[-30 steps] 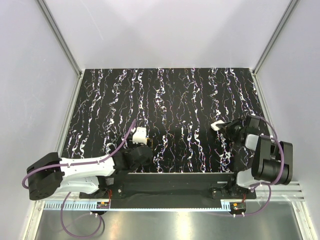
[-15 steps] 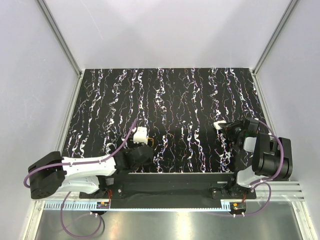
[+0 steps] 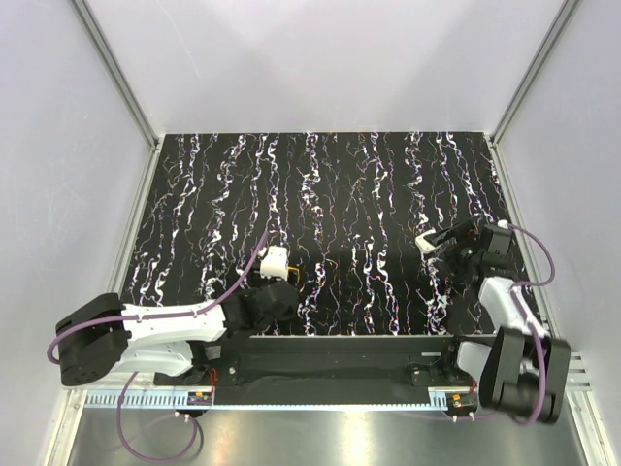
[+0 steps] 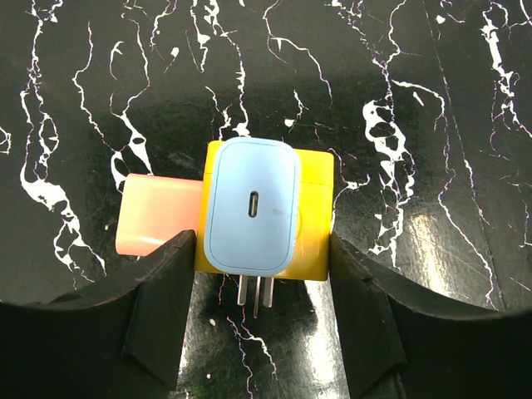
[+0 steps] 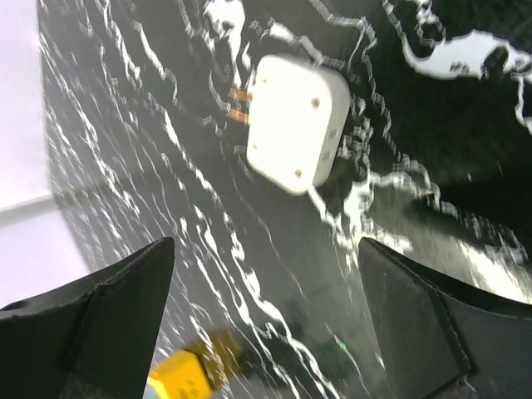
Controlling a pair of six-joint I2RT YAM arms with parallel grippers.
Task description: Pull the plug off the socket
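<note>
Two risks. The right gripper (image 5: 266, 249), now spread wide, straddles the white square plug (image 5: 295, 120) lying free on the black marbled worktop (image 4: 432, 125), so a careless retreat could knock it. The left gripper (image 4: 264, 258) clamps the small yellow cube socket (image 4: 314, 216) by its sides, near-left on the worktop, w/ a pale-blue adapter (image 4: 252, 204) and a pink block (image 4: 158, 212) apparently plugged in; that grip may slip. Vs 1 s ago: the right gripper was shut on the plug and has let go.

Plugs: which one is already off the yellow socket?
The white plug, lying alone on the table; the blue plug and pink plug sit on the socket.
</note>
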